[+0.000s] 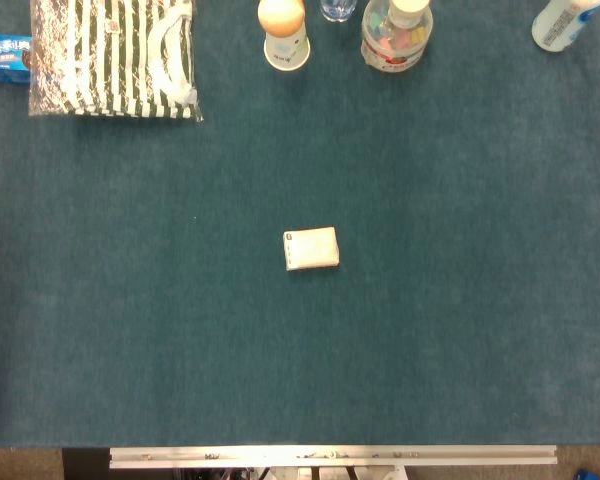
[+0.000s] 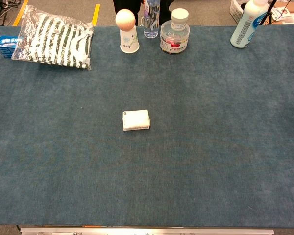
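we are looking down on a table (image 1: 460, 330) covered in blue-green cloth, and neither of our hands is showing in the head view or the chest view, so we cannot tell whether the fingers are apart, together or clamped on anything.

a small white box (image 1: 311, 249) is lying flat near the middle of the table, well apart from everything else, with bare cloth on every side; lying alone like that, it is looking open to reach from either side.

the other things are sitting in a row along the far edge, seemingly kept out of the way. a striped bag (image 1: 113, 58) in clear wrap is lying at the far left corner, with a blue packet (image 1: 4, 57) just beside it at the left edge. towards the middle of the far edge a white cup (image 1: 285, 47) is standing upright with an orange ball (image 1: 281, 16) resting on top, then a clear bottle (image 2: 152, 17), then a round clear jar (image 1: 396, 35) with a white lid. a white bottle (image 2: 248, 24) is standing at the far right corner.

the head view is cutting off the tops of the far things, and the labels are too small for us to read. something pale is peeking in at the left edge of the head view, and something blue at the right edge of the chest view; we cannot make out either.
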You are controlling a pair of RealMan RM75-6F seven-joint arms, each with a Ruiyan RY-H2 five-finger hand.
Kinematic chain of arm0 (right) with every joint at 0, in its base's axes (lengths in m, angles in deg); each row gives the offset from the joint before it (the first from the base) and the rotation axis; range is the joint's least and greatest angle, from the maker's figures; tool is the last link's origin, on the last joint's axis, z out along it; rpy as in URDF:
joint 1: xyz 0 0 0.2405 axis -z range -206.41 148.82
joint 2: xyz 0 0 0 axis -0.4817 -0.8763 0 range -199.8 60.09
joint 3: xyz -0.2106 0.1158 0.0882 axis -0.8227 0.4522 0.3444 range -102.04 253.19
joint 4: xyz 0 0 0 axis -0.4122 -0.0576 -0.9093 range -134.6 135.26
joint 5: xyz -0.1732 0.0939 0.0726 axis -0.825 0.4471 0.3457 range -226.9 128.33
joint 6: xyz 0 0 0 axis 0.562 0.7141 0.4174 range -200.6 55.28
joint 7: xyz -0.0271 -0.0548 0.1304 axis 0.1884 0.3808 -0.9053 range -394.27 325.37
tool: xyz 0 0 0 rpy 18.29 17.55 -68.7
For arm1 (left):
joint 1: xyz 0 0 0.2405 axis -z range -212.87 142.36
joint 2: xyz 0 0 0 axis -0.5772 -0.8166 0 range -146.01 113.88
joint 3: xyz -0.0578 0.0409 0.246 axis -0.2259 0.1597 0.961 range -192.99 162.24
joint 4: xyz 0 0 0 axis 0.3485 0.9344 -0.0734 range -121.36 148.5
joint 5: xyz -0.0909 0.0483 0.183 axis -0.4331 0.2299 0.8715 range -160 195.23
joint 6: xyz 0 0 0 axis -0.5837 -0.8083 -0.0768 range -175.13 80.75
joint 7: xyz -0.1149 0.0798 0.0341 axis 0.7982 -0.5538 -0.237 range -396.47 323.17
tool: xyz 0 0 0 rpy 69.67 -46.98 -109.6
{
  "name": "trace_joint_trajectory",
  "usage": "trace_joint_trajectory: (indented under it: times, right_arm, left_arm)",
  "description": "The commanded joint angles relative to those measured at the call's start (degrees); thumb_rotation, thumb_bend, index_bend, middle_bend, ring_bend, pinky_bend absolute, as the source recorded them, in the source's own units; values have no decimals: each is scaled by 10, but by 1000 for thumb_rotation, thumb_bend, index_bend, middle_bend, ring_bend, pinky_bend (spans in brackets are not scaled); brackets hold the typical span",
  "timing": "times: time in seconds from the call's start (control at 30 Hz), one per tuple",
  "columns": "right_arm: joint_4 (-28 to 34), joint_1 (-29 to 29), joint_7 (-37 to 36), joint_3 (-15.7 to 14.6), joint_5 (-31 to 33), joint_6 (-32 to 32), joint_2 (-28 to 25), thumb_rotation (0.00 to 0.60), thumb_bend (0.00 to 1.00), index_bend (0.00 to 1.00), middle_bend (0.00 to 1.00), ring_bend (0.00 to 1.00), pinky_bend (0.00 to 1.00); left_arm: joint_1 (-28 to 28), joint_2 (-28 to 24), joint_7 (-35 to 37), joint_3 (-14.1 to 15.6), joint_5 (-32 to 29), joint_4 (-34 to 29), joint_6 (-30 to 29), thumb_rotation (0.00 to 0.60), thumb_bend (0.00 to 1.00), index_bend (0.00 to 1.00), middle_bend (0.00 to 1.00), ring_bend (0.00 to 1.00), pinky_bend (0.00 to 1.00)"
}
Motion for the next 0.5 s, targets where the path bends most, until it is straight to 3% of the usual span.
trace_joint_trajectory:
  times: [0.03,0.5]
  right_arm:
    - [-2,-3,-2,0,-1,-6,1,600,0,394,422,331,335]
    - [8,-6,23,2,12,-25,17,600,0,394,422,331,335]
  left_arm:
    - [-3,-2,-3,-1,0,-4,-4,600,5,609,587,388,495]
    - [-8,-7,-5,1,3,-12,-10,600,5,609,589,388,496]
